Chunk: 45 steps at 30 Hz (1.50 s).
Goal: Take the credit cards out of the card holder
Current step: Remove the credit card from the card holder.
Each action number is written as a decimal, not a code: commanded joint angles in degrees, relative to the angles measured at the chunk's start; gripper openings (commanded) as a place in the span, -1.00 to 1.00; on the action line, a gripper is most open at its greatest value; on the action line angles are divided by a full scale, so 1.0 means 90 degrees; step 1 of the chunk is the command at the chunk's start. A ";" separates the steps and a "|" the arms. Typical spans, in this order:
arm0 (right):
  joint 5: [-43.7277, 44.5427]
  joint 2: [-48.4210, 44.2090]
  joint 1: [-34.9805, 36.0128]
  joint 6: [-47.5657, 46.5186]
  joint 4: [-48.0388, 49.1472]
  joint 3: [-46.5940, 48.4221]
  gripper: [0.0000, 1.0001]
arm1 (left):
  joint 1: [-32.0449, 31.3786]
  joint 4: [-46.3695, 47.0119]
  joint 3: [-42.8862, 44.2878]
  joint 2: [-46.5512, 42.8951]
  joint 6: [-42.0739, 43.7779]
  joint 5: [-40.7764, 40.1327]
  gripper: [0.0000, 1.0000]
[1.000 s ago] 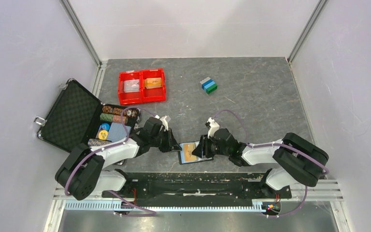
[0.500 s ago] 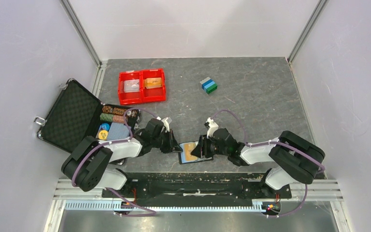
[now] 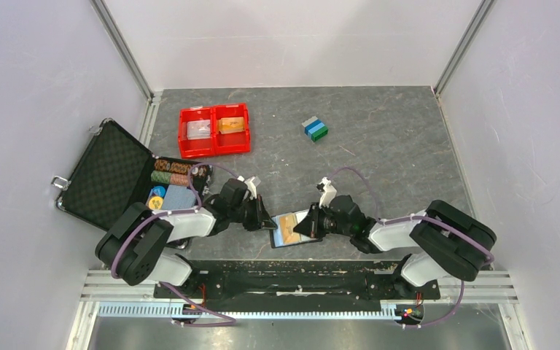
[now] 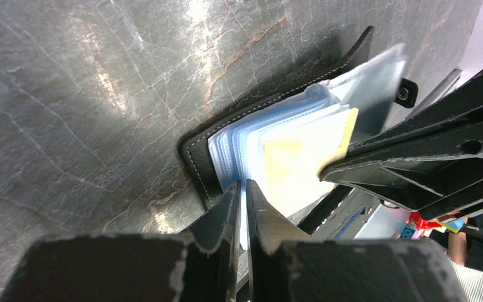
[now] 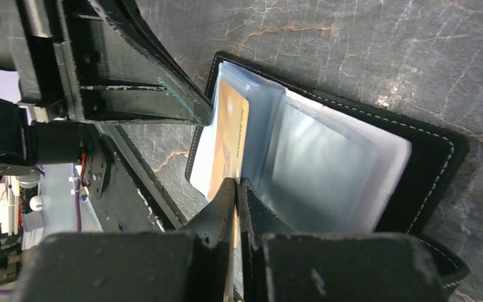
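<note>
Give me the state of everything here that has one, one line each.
card holder: lying open, sleeves fanned.
orange card: not yet clear of the card holder, one edge pinched.
right gripper: shut on the orange card.
left gripper: shut on a sleeve of the card holder.
black case: lid open.
red tray: both compartments occupied.

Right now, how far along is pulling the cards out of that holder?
Done: two cards lie in the red tray. In hand: left gripper pins the open card holder, right gripper pinches an orange card still inside. Left: pulling it free; more cards, can't tell.
</note>
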 commanded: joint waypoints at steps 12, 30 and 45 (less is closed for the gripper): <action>-0.0302 -0.0357 -0.0328 0.0091 0.0395 -0.0485 -0.81 | -0.0048 -0.0390 0.0012 0.0338 0.0024 -0.0272 -0.70; -0.0526 -0.0217 -0.0362 0.0118 0.0501 -0.0371 -0.78 | -0.0048 -0.0473 0.0090 0.0318 0.0024 -0.0263 -0.68; -0.0869 0.0268 -0.0360 0.0307 0.1043 -0.0297 -0.70 | -0.0051 -0.0473 0.0091 0.0332 0.0033 -0.0242 -0.67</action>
